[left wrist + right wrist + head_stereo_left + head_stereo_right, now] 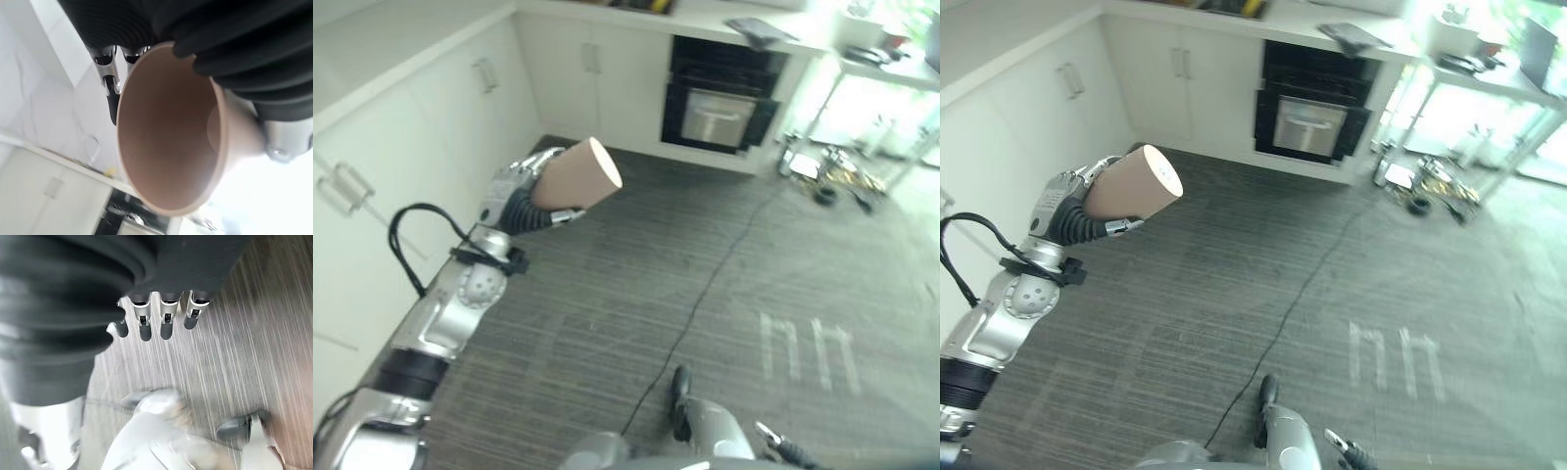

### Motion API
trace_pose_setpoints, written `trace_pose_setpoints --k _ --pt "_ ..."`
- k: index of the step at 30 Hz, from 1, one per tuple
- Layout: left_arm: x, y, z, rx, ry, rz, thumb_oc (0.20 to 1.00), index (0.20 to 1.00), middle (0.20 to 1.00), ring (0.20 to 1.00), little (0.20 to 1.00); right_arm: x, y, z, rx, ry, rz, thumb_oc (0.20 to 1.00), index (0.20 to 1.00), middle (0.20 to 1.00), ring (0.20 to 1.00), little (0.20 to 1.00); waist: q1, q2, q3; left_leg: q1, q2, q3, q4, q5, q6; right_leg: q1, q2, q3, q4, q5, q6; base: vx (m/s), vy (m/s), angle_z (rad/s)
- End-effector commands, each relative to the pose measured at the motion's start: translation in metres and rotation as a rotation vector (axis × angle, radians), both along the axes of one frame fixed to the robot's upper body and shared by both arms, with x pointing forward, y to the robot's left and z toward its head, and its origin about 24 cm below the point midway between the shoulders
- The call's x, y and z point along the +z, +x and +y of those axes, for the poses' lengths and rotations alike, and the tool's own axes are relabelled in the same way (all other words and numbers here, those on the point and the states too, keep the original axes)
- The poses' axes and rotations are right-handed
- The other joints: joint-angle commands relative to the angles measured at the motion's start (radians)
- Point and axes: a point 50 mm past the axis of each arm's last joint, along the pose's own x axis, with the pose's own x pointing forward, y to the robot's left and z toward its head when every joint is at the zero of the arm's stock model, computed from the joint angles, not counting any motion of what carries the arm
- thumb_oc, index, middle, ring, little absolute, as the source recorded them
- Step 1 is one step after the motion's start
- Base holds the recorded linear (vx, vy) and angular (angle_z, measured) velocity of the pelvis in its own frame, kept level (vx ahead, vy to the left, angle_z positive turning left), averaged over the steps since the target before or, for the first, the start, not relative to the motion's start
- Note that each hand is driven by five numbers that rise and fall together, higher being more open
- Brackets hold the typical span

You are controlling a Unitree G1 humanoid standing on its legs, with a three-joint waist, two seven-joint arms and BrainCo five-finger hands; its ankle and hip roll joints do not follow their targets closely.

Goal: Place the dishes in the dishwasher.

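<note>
Gripping a tan, empty cup [578, 176], left hand [514, 196]; right hand [156, 313] relaxed.

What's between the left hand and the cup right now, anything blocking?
Nothing visible. The left hand already has its fingers curled around the tan cup, held on its side above the grey floor. The dishwasher is the black unit under the counter ahead, and the floor towards it is open but for a thin cable.

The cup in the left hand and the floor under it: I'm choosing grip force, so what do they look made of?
Cup: tan, matte, no glare, with a thin even rim and a smooth inside in the left wrist view; probably plastic or matte ceramic, I cannot tell which. The left hand is curled round its open end. Floor: dark grey with fine streaks and little sheen, perhaps vinyl or low carpet.
</note>
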Motion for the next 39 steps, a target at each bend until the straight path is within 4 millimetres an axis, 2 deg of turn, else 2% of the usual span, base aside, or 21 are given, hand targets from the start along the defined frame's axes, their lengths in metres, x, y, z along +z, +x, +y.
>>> trace_pose_setpoints --k 1,6,10,11,12,14,15,16,18,19,20,21,22,26,29,30,33,35,36,37,39 --pt "0.049 0.002 -0.024 -0.147 -0.007 -0.245 0.2 0.2 0.2 0.2 0.2 0.001 0.0 -0.003 -0.056 -0.001 -0.04 1.0 1.0 1.0 1.0 1.0 -0.069 0.07 0.014 0.046 0.039 0.042 -0.248 0.16 -0.019 0.211 0.016 -0.022 0.025 0.056 0.125 0.45 -0.179 0.49" --pt "0.038 0.005 -0.032 -0.136 -0.013 -0.207 0.2 0.2 0.2 0.2 0.2 -0.001 -0.01 -0.006 -0.087 -0.004 -0.014 1.0 1.0 1.0 1.0 1.0 -0.087 0.066 -0.031 0.049 0.076 0.052 -0.095 0.091 -0.03 0.237 0.055 -0.012 0.098 -0.04 0.063 0.46 -0.234 0.21" --pt "0.044 0.001 -0.024 -0.103 -0.026 -0.192 0.2 0.2 0.2 0.2 0.2 0.002 -0.004 -0.014 -0.047 -0.024 -0.027 1.0 1.0 1.0 1.0 1.0 -0.073 0.076 -0.057 0.015 0.135 0.05 0.17 0.18 -0.096 0.295 0.102 -0.042 0.109 -0.125 -0.013 0.35 -0.235 -0.38" --pt "0.047 -0.003 -0.019 -0.096 -0.036 -0.194 0.2 0.2 0.2 0.2 0.2 0.005 -0.001 -0.018 -0.015 -0.037 -0.038 1.0 1.0 1.0 1.0 1.0 -0.062 0.076 -0.064 -0.039 0.15 0.038 0.34 0.239 -0.122 0.323 0.119 -0.051 0.099 -0.155 -0.047 0.34 -0.277 -0.67" --pt "0.049 -0.005 -0.015 -0.095 -0.042 -0.193 0.2 0.2 0.2 0.2 0.2 0.006 0.001 -0.022 -0.003 -0.043 -0.046 1.0 1.0 1.0 1.0 1.0 -0.052 0.072 -0.064 -0.094 0.164 0.026 0.466 0.276 -0.132 0.345 0.13 -0.049 0.093 -0.173 -0.071 0.32 -0.293 -0.77" --pt "0.051 -0.007 -0.014 -0.101 -0.041 -0.185 0.2 0.2 0.2 0.2 0.2 0.007 0.0 -0.024 -0.014 -0.037 -0.057 1.0 1.0 1.0 1.0 1.0 -0.042 0.065 -0.053 -0.218 0.197 0.0 0.589 0.293 -0.117 0.381 0.147 -0.041 0.086 -0.187 -0.098 0.25 -0.192 -0.42" --pt "0.051 -0.006 -0.013 -0.104 -0.039 -0.185 0.2 0.2 0.2 0.2 0.2 0.007 0.0 -0.025 -0.014 -0.032 -0.061 1.0 1.0 1.0 1.0 1.0 -0.037 0.064 -0.044 -0.252 0.191 -0.01 0.57 0.285 -0.106 0.401 0.153 -0.031 0.083 -0.19 -0.099 0.3 -0.052 -0.48" --pt "0.05 -0.006 -0.013 -0.102 -0.036 -0.185 0.2 0.2 0.2 0.2 0.2 0.007 0.001 -0.025 0.005 -0.031 -0.059 1.0 1.0 1.0 1.0 1.0 -0.03 0.066 -0.032 -0.275 0.169 -0.017 0.465 0.281 -0.092 0.434 0.164 -0.008 0.07 -0.192 -0.095 0.3 0.047 -0.49" --pt "0.05 -0.006 -0.011 -0.089 -0.04 -0.188 0.2 0.2 0.2 0.2 0.2 0.007 0.003 -0.024 0.023 -0.033 -0.049 1.0 1.0 1.0 1.0 1.0 -0.022 0.067 -0.021 -0.269 0.145 -0.01 0.259 0.307 -0.097 0.468 0.174 0.015 0.045 -0.196 -0.083 0.32 0.126 -0.65" --pt "0.048 -0.007 -0.01 -0.079 -0.044 -0.187 0.2 0.2 0.2 0.2 0.2 0.006 0.004 -0.022 0.031 -0.032 -0.036 1.0 1.0 1.0 1.0 1.0 -0.011 0.071 -0.019 -0.278 0.121 -0.034 0.124 0.346 -0.107 0.484 0.179 0.033 0.028 -0.195 -0.073 0.54 0.25 -0.76" --pt "0.043 -0.008 -0.01 -0.062 -0.045 -0.182 0.2 0.2 0.2 0.2 0.2 0.005 0.004 -0.019 0.051 -0.04 -0.014 1.0 1.0 1.0 1.0 1.0 0.011 0.088 -0.014 -0.337 0.118 -0.078 -0.075 0.457 -0.141 0.52 0.191 0.056 0.015 -0.202 -0.063 0.62 0.286 -1.07" --pt "0.04 -0.009 -0.011 -0.059 -0.046 -0.187 0.2 0.2 0.2 0.2 0.2 0.004 0.003 -0.018 0.061 -0.048 -0.009 1.0 1.0 1.0 1.0 1.0 0.018 0.091 -0.01 -0.368 0.127 -0.064 -0.118 0.499 -0.147 0.533 0.186 0.05 0.017 -0.206 -0.063 0.53 0.243 -1.25" --pt "0.04 -0.01 -0.011 -0.059 -0.047 -0.191 0.2 0.2 0.2 0.2 0.2 0.004 0.003 -0.018 0.063 -0.05 -0.009 1.0 1.0 1.0 1.0 1.0 0.019 0.092 -0.009 -0.379 0.131 -0.061 -0.116 0.506 -0.148 0.534 0.185 0.047 0.021 -0.209 -0.064 0.29 0.182 -1.07" --pt "0.038 -0.011 -0.006 -0.024 -0.056 -0.183 0.2 0.2 0.2 0.2 0.2 0.005 0.011 -0.017 0.071 -0.063 -0.001 1.0 1.0 1.0 1.0 1.0 0.027 0.094 -0.016 -0.344 0.136 -0.033 -0.126 0.432 -0.125 0.54 0.161 0.032 0.08 -0.259 -0.052 0.29 0.235 -0.55" --pt "0.039 -0.011 -0.005 -0.047 -0.057 -0.171 0.2 0.2 0.2 0.2 0.2 0.002 0.004 -0.008 0.076 -0.046 0.003 1.0 1.0 1.0 1.0 1.0 0.035 0.083 -0.041 -0.293 0.081 -0.022 -0.092 0.326 -0.085 0.576 0.139 0.039 0.153 -0.321 -0.026 0.48 0.351 -0.59" --pt "0.04 -0.011 -0.005 -0.051 -0.055 -0.17 0.2 0.2 0.2 0.2 0.2 0.002 0.003 -0.008 0.072 -0.044 0.003 1.0 1.0 1.0 1.0 1.0 0.036 0.082 -0.042 -0.292 0.077 -0.022 -0.089 0.322 -0.082 0.575 0.137 0.04 0.16 -0.321 -0.023 0.29 0.223 0.19" --pt "0.043 -0.007 -0.011 -0.089 -0.042 -0.16 0.2 0.2 0.2 0.2 0.2 0.0 0.001 -0.003 0.068 -0.042 -0.002 1.0 1.0 1.0 1.0 1.0 0.041 0.067 -0.053 -0.286 0.031 -0.025 -0.075 0.283 -0.05 0.567 0.123 0.046 0.257 -0.271 0.013 0.18 0.169 0.32" --pt "0.043 -0.005 -0.013 -0.104 -0.033 -0.155 0.2 0.2 0.2 0.2 0.2 -0.001 -0.002 0.001 0.055 -0.038 -0.003 1.0 1.0 1.0 1.0 1.0 0.043 0.052 -0.057 -0.275 -0.002 -0.021 -0.078 0.259 -0.021 0.544 0.122 0.059 0.353 -0.194 0.054 0.13 0.139 0.15" --pt "0.043 -0.004 -0.014 -0.112 -0.023 -0.15 0.2 0.2 0.2 0.2 0.2 -0.002 -0.003 0.005 0.039 -0.033 -0.006 1.0 1.0 1.0 1.0 1.0 0.043 0.048 -0.058 -0.265 -0.016 -0.023 -0.086 0.25 -0.002 0.509 0.129 0.059 0.431 -0.13 0.082 0.11 0.116 0.16" --pt "0.043 -0.005 -0.012 -0.108 -0.019 -0.147 0.2 0.2 0.2 0.2 0.2 -0.002 -0.003 0.006 0.036 -0.032 -0.007 1.0 1.0 1.0 1.0 1.0 0.044 0.054 -0.059 -0.244 -0.014 -0.026 -0.105 0.25 0.007 0.474 0.122 0.052 0.494 -0.098 0.093 0.1 0.117 0.15" --pt "0.044 -0.005 -0.01 -0.095 -0.021 -0.153 0.2 0.2 0.2 0.2 0.2 -0.001 0.0 0.005 0.039 -0.04 -0.015 1.0 1.0 1.0 1.0 1.0 0.042 0.078 -0.049 -0.191 0.0 -0.035 -0.146 0.254 0.01 0.389 0.075 0.015 0.518 -0.123 0.071 0.04 0.067 -0.06"
